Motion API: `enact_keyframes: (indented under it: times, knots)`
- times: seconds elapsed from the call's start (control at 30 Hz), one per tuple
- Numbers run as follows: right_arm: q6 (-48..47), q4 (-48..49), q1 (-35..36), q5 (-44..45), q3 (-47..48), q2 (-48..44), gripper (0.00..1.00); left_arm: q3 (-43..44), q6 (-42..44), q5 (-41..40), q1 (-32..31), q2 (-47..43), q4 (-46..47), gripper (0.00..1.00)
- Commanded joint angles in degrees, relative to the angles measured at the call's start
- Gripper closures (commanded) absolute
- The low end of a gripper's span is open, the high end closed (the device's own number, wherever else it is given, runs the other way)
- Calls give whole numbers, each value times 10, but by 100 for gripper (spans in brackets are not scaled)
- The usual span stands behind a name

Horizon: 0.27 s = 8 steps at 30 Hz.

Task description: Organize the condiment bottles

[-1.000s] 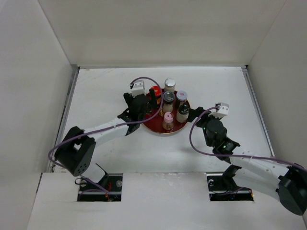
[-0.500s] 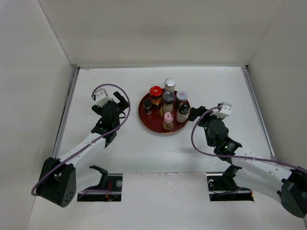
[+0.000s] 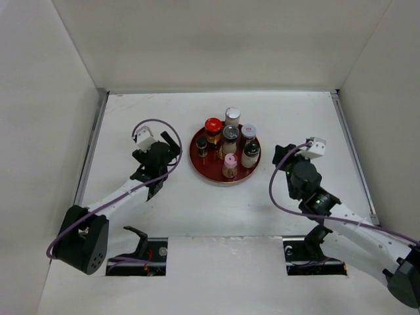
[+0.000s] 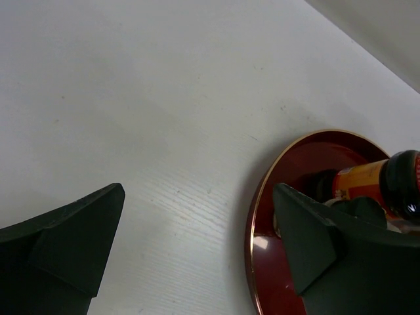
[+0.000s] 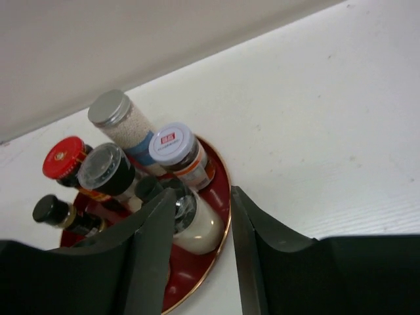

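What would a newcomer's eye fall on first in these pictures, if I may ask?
First, the red round tray at the middle of the white table, crowded with upright condiment bottles; the red-capped jar at its far left is the brightest. Next, the two black arms flanking it: the left tool is wide open beside the tray's rim, and the right tool has its jaws close together. Both are empty.

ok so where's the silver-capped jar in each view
top external: silver-capped jar at the far edge of the tray.
left wrist: not in it.
right wrist: upper left, behind the white-capped jar.
landmark: the tray, in all three.
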Motion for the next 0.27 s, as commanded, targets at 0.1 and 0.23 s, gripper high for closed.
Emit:
enact_keyframes:
  times: [0.1,0.23]
  knots:
    - [-4,-22,-28,29,32,-16,54,4,-7,0,-15,-11,15,0]
    - [1,-22,-28,26,36,4,54,11,-6,8,-17,5,7,0]
